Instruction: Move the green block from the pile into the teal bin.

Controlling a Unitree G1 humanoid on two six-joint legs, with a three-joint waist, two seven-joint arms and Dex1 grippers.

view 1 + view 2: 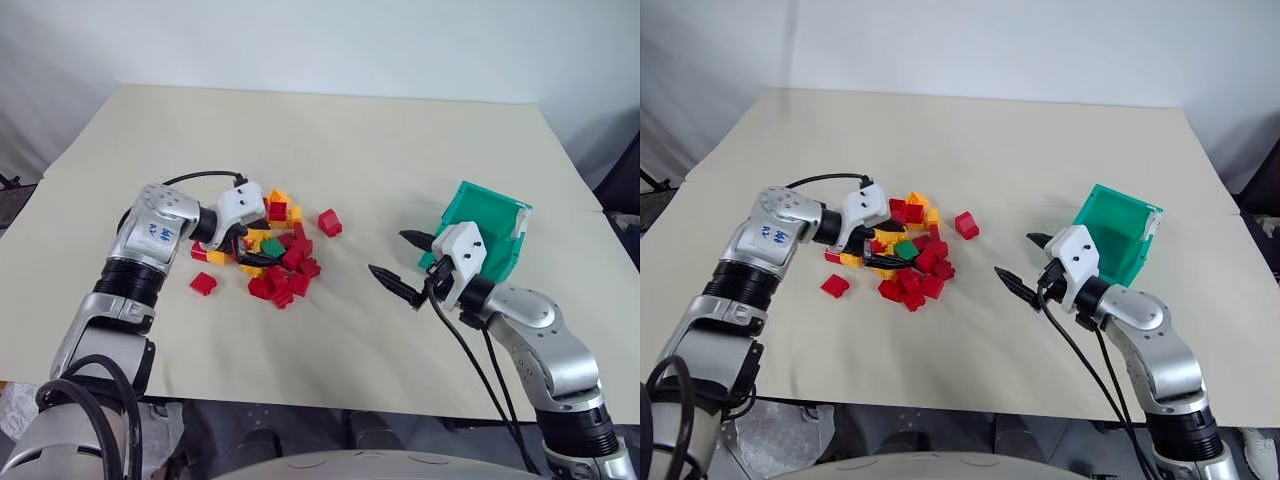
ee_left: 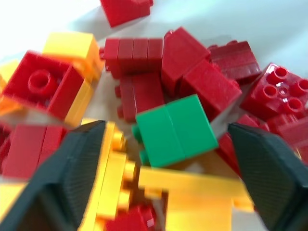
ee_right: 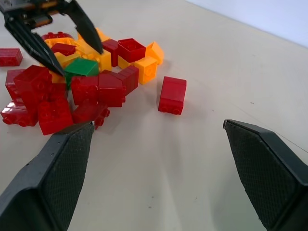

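Left pincer (image 1: pixel 883 252): lowered into the pile (image 1: pixel 908 255), fingers apart, one black finger (image 2: pixel 62 183) on each side of the green block (image 2: pixel 174 129). The left wrist view shows a gap between each pad and the block, so the block is not clamped. The finger tips sit among yellow-orange bricks near the pile's middle.

Green block: lies in the pile, near its middle, resting against red bricks on its far side and a yellow-orange brick (image 2: pixel 192 185) on its near side. Studs face sideways.

Pile: loose heap of red and yellow-orange studded bricks on the beige surface (image 1: pixel 330 130), left of centre. Two red strays lie apart from it: one red brick (image 1: pixel 329 222) just to the right of the heap, another red brick (image 1: pixel 203 283) at its near-left.

Right pincer (image 1: pixel 405 262): held above the surface between the pile and the teal bin (image 1: pixel 487 227), fingers spread wide, nothing between them. It points toward the pile.

Teal bin: stands on the surface to the right, well apart from the pile, just behind the right pincer's wrist; open side tilted up.
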